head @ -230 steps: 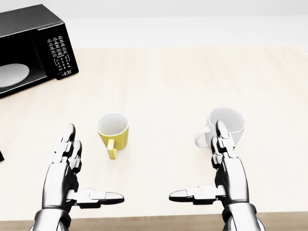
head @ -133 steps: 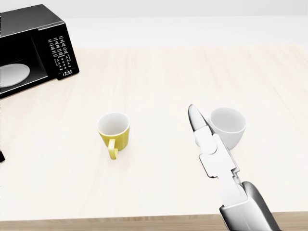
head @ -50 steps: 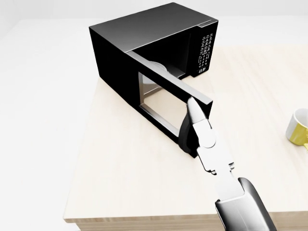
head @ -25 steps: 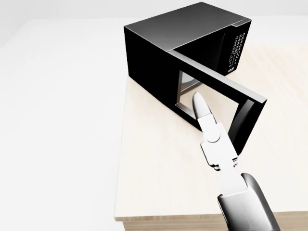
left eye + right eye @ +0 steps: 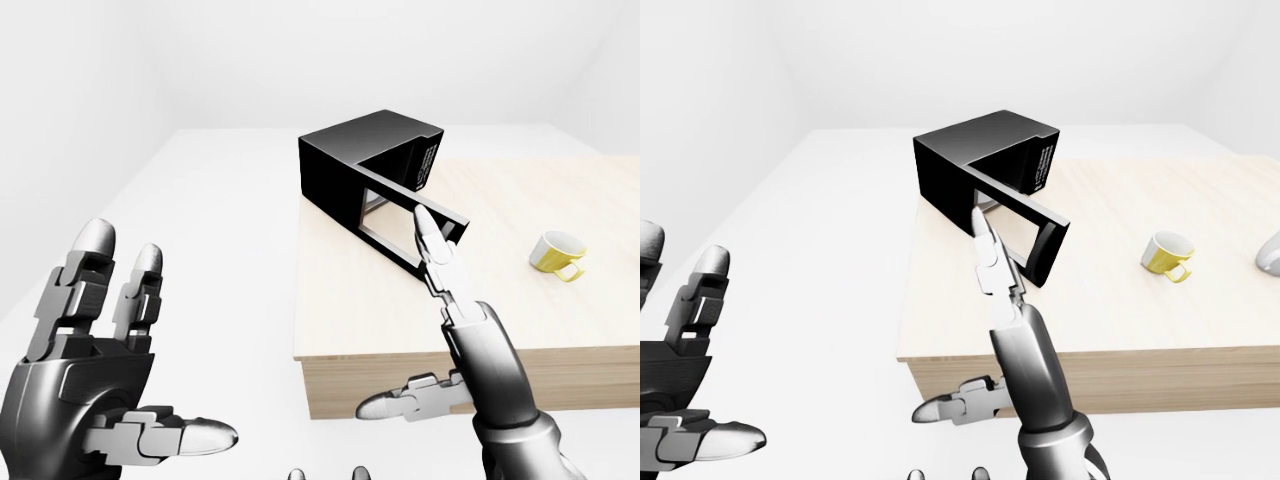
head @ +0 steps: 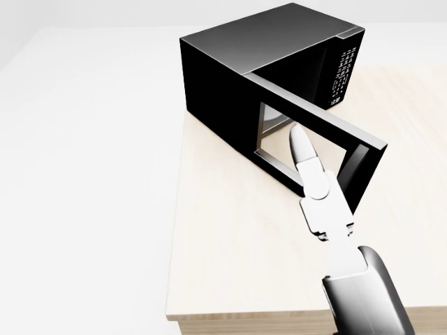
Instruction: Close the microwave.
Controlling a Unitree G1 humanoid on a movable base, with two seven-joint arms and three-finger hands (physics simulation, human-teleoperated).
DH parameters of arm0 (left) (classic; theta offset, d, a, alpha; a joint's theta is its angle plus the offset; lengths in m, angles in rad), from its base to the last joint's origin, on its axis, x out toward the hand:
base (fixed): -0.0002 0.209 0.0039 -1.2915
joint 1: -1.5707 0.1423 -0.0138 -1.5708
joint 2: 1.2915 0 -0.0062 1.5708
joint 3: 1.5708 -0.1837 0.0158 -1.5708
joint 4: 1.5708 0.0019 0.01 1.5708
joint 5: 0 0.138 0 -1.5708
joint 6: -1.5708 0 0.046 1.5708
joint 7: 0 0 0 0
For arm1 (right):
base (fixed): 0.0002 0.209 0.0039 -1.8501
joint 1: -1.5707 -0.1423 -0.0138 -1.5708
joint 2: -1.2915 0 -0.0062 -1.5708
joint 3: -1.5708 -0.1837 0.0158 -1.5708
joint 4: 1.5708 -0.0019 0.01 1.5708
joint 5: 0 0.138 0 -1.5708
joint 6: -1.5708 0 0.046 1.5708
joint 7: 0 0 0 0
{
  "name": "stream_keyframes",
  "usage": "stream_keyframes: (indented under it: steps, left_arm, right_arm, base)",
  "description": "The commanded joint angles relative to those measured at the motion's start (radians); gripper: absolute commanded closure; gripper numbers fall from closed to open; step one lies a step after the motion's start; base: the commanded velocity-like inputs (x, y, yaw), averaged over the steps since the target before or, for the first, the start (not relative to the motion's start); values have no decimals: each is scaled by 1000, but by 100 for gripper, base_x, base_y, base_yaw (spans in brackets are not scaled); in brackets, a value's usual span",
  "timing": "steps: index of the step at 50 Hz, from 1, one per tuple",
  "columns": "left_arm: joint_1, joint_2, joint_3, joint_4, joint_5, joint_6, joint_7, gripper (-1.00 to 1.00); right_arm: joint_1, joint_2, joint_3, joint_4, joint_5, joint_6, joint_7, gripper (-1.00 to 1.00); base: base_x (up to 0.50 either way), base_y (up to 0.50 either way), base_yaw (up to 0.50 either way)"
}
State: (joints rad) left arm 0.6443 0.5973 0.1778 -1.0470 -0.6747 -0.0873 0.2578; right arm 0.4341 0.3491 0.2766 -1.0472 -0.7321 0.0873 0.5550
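Microwave door ajar, right hand reaching

Right hand [image 6: 318,192], fingers together, overlaps the door [image 6: 314,150] of the microwave [image 6: 269,70]; left hand [image 5: 95,370] open lower left; yellow mug [image 5: 556,255] stands well right.

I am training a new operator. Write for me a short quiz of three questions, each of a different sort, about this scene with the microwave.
1. True or false: the microwave door is fully shut.
2. Which hand reaches toward the door? A) left hand B) right hand
3. Fill in: the mug to the right of the microwave in the left-eye view is ____ in colour.

Key:
1. False; the door stands swung out from the body.
2. B; the left hand is raised off the table's left edge with fingers spread.
3. Yellow.
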Motion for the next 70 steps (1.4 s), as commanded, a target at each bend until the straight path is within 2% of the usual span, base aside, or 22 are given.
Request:
stream_keyframes:
  steps: [1, 10, 21, 36, 39, 41, 42, 48, 50, 64, 70]
  left_arm:
    - [-2, -6, 2, 0, 9, 0, -2, -100]
    - [0, 17, 11, 0, -24, 0, 7, -100]
    - [-2, 4, 4, 0, -15, 3, -5, -100]
    - [-15, -16, 4, 0, -7, 34, -12, -100]
    - [-16, -32, 2, 0, -2, 34, -20, -100]
    - [-14, -43, 13, 0, -20, 21, -32, -100]
    - [-18, -39, 21, 0, -30, 32, -29, -100]
    - [-19, -52, 20, 0, -17, 37, -38, -100]
    - [-27, -60, 25, 0, -21, 50, -41, -100]
    - [-27, -68, 32, 0, -26, 52, -47, -100]
    - [-32, -72, 24, 0, -17, 56, -46, -100]
  right_arm:
    - [-2, 0, 0, 0, 2, 0, -8, -100]
    - [5, 0, -6, 0, 26, 0, -3, -100]
    - [2, 0, -8, 0, 15, 0, -4, -100]
    - [-5, 0, -11, 0, 28, 0, -27, -100]
    - [-11, 0, -17, 0, 26, 0, -38, -100]
    - [-18, 0, -15, 0, 20, 0, -49, -100]
    - [-23, 0, -17, 0, 24, 0, -56, -100]
    - [-22, 0, -10, 0, 21, 0, -52, -100]
    - [-22, 0, -7, 0, 19, 0, -51, -100]
    - [-22, 0, 13, 0, 16, 0, -59, -100]
    - [-6, 0, 50, 0, 32, 0, -99, -100]
  base:
    - [0, 0, 0]
    - [5, 0, 0]
    - [50, 0, 0]
    - [50, 0, 0]
    - [50, -1, 0]
    - [50, -1, 0]
    - [0, 0, 0]
    - [0, 0, 0]
    - [0, 0, 0]
    - [0, 0, 0]
    - [0, 0, 0]
